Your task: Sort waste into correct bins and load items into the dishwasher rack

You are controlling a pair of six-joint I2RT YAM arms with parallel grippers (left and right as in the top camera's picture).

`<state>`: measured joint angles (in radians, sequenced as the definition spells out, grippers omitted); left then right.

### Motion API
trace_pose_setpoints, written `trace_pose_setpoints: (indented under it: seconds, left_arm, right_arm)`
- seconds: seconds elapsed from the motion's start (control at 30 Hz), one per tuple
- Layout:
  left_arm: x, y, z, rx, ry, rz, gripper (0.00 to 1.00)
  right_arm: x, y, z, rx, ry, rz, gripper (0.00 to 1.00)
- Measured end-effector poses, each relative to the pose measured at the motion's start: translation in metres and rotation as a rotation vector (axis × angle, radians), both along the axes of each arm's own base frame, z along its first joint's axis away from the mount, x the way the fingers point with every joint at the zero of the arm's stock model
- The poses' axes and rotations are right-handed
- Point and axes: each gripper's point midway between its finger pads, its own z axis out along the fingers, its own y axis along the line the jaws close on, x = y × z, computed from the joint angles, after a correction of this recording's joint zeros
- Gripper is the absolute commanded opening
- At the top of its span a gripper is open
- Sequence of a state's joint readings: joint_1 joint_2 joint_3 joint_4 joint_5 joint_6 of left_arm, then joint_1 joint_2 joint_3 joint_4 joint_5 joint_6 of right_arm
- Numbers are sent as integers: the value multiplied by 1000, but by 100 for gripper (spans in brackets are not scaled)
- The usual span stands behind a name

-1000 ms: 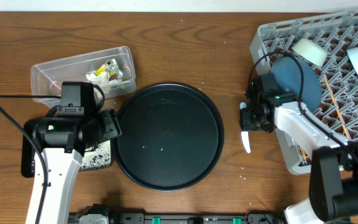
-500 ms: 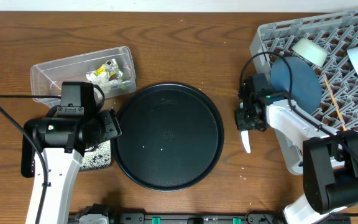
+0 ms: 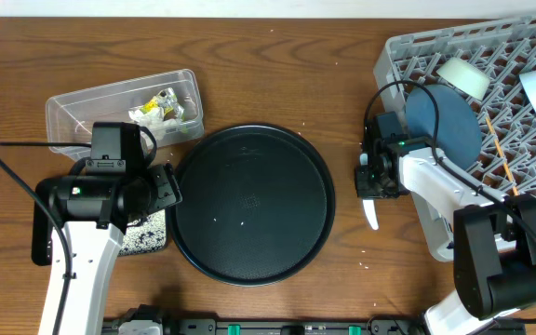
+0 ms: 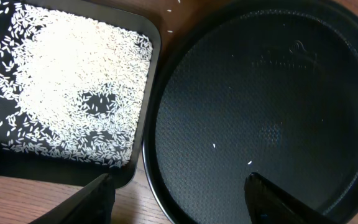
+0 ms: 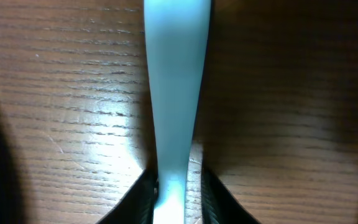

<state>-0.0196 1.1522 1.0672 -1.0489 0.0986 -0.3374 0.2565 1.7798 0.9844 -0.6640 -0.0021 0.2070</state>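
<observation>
Straddling the knife (image 5: 176, 74) at its narrow handle, flat on the tabletop (image 5: 55, 93) near the rack (image 3: 408, 56), our right end effector (image 5: 174, 196) sits low for a pinch, though we cannot tell whether it clamps yet, while our left end effector (image 4: 182, 199) hangs released.

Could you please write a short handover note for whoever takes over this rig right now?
Left gripper: open and empty, above the edge where the flat black tray meets the round black tray.
Right gripper: fingers flank the white knife handle on the table beside the rack; a firm grip is not clear.
Done: rice in the flat tray, wrapper in the clear tub, dark blue bowl and chopstick in the rack.
Left: load the knife; a few stray grains lie on the round tray.
</observation>
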Motion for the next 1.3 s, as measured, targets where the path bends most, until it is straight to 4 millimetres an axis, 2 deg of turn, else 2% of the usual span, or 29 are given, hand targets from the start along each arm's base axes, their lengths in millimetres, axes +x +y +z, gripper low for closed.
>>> trace_pose_setpoints:
  seconds: [0.53, 0.97, 1.3]
  left_arm:
    - [0, 0, 0, 0, 0, 0, 68]
    - [0, 0, 0, 0, 0, 0, 68]
    - [0, 0, 0, 0, 0, 0, 68]
  right_arm:
    - [0, -2, 0, -7, 1, -14, 4]
    - [-32, 2, 0, 24, 138, -11, 2]
    - [-39, 7, 0, 59, 169, -10, 1]
